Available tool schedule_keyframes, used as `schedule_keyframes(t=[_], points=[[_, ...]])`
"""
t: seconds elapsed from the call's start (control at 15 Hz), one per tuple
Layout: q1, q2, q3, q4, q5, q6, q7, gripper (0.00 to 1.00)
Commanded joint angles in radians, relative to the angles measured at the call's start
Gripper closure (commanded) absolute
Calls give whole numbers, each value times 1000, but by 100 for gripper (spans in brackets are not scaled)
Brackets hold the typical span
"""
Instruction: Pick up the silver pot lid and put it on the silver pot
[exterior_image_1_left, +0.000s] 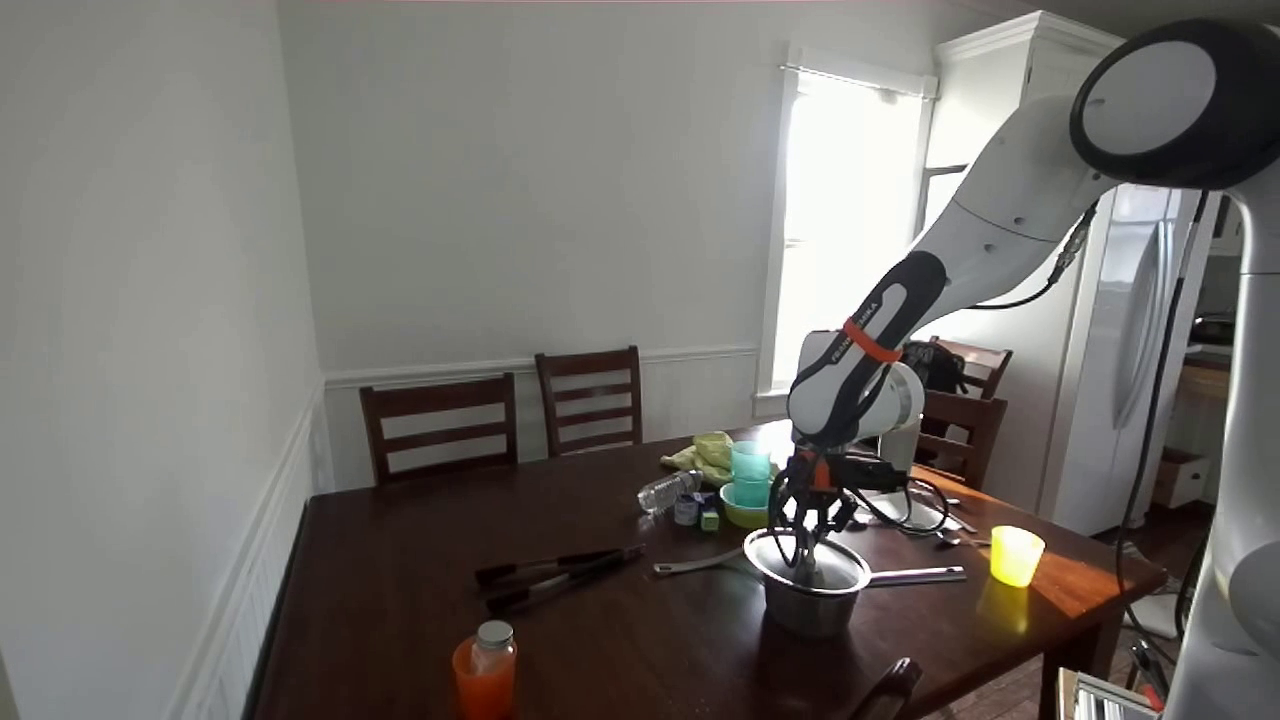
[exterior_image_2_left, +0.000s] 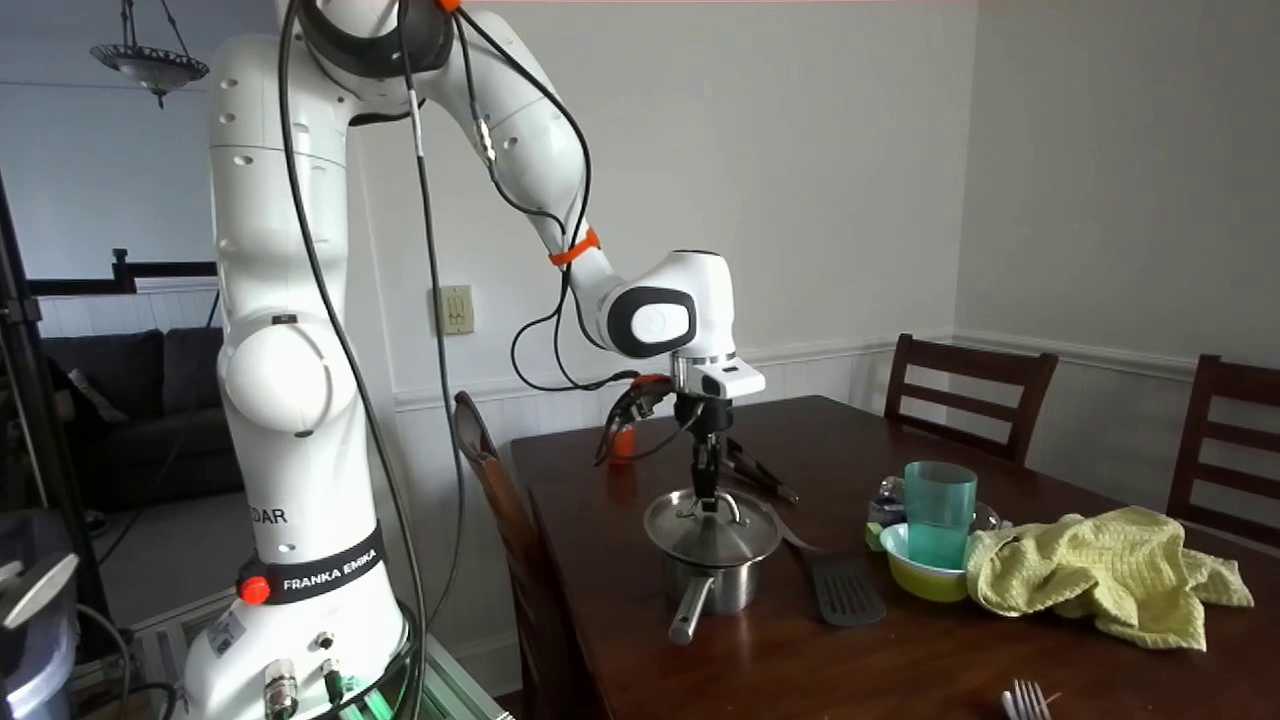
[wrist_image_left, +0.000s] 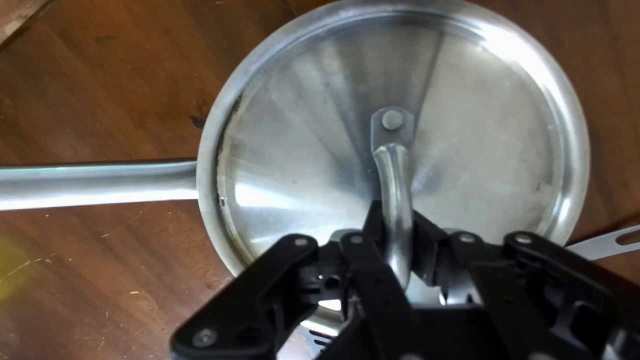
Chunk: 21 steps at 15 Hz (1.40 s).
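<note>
The silver pot lid (wrist_image_left: 310, 165) is a round metal disc with an arched handle. It lies over the mouth of the silver pot (exterior_image_2_left: 737, 590), and the lid also shows in both exterior views (exterior_image_1_left: 842, 568) (exterior_image_2_left: 690, 542). Whether its rim rests fully on the pot cannot be told. The pot stands on the table, and its straight handle shows in the wrist view (wrist_image_left: 100, 184). Its inside is hidden by the lid. My gripper (wrist_image_left: 396, 232) points down over the lid, with a finger on each side of the lid's handle, shut on it. It also shows in an exterior view (exterior_image_2_left: 707, 488).
A black spatula (exterior_image_2_left: 848, 590) lies beside the pot. Behind it are a green bowl (exterior_image_2_left: 925, 580) with a teal cup (exterior_image_2_left: 940, 512) and a yellow cloth (exterior_image_2_left: 1110, 575). Black tongs (exterior_image_1_left: 560, 578), an orange cup (exterior_image_1_left: 484, 685) and a yellow cup (exterior_image_1_left: 1016, 556) are on the table.
</note>
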<state>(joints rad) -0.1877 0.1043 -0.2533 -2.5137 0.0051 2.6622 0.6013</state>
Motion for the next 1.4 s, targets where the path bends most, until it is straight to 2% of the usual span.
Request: schedule_keyframes(t=[0.0, 0.47, 0.6, 0.67, 0.73, 1.07, 1.27, 1.33], points=[[10, 16, -17, -17, -37, 54, 40, 98], [21, 44, -32, -19, -25, 77, 27, 95], [22, 40, -33, -20, -26, 74, 25, 85], [22, 40, -34, -20, -27, 74, 26, 69], [23, 39, -34, -21, -28, 74, 26, 60], [24, 37, -37, -21, -27, 74, 25, 28], [21, 24, -42, -21, -29, 68, 25, 6], [19, 16, -44, -21, -28, 61, 19, 2]])
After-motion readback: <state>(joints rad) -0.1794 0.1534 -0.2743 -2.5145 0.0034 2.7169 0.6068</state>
